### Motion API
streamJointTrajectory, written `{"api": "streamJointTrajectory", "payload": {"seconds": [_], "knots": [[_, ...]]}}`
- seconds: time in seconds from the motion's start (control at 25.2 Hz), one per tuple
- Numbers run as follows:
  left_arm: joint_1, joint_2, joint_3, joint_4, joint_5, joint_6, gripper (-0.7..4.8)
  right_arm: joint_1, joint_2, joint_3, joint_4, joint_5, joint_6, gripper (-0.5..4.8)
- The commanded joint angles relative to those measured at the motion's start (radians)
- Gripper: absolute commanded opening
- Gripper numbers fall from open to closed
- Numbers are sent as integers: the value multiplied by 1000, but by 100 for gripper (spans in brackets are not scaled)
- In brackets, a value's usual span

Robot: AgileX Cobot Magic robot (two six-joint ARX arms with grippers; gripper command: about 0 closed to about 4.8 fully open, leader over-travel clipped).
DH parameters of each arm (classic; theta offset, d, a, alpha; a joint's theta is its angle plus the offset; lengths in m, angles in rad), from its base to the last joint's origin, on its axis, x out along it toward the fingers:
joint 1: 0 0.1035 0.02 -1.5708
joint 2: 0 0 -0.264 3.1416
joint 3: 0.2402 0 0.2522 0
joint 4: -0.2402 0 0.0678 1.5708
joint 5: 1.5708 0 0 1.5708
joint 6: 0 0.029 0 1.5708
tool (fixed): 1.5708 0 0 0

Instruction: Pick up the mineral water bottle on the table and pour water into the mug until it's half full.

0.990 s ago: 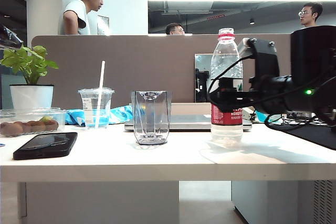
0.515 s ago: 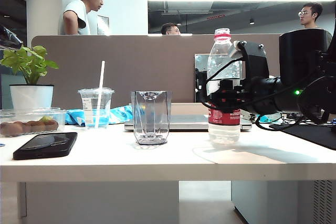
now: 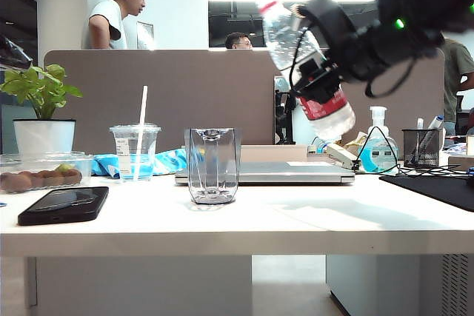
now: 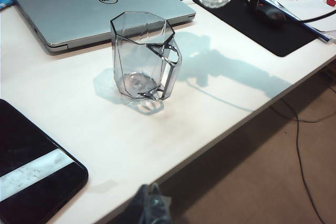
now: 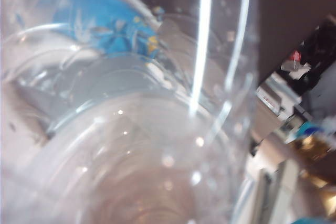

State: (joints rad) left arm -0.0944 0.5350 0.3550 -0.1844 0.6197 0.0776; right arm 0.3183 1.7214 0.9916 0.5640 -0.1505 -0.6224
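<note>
The right tool (image 3: 320, 83) is clamped round the mineral water bottle (image 3: 307, 72) at its red label and holds it in the air, well clear of the counter (image 3: 222, 227); the bottle is tilted, its red-ringed neck pointing toward 11 o'clock in the exterior view and its base toward 5 o'clock. In the right wrist view the clear bottle wall (image 5: 136, 129) fills almost the whole picture, pressed close to the camera. The mug (image 3: 212, 165) stands upright on the counter at about 7 o'clock from the bottle, well apart from it, with the closed laptop (image 3: 266, 172) just behind it. The plastic cup with a straw (image 3: 135, 152) is at the mug's 9 o'clock, the black phone (image 3: 64, 205) nearer the front edge. Of the left tool (image 4: 149, 208) only a blurred tip shows at the counter's edge in the left wrist view, the mug (image 4: 144, 56) beyond it; whether it is open or closed I cannot tell
</note>
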Motion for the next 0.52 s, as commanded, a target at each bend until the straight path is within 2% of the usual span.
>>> {"api": "streamJointTrajectory", "payload": {"seconds": [0.04, 0.2, 0.36, 0.52], "knots": [[-1, -1, 6, 6, 5, 0, -4, 49, -23, 84, -118, 94, -206, 243], [-1, 0, 6, 5, 5, 0, -4, 95, -15, 179, -269, 157, -354, 244], [-1, 0, 5, 5, 5, 0, -4, 96, -14, 183, -294, 161, -448, 243], [-1, 0, 5, 6, 5, 0, -4, 95, -7, 183, -341, 234, -578, 243]]}}
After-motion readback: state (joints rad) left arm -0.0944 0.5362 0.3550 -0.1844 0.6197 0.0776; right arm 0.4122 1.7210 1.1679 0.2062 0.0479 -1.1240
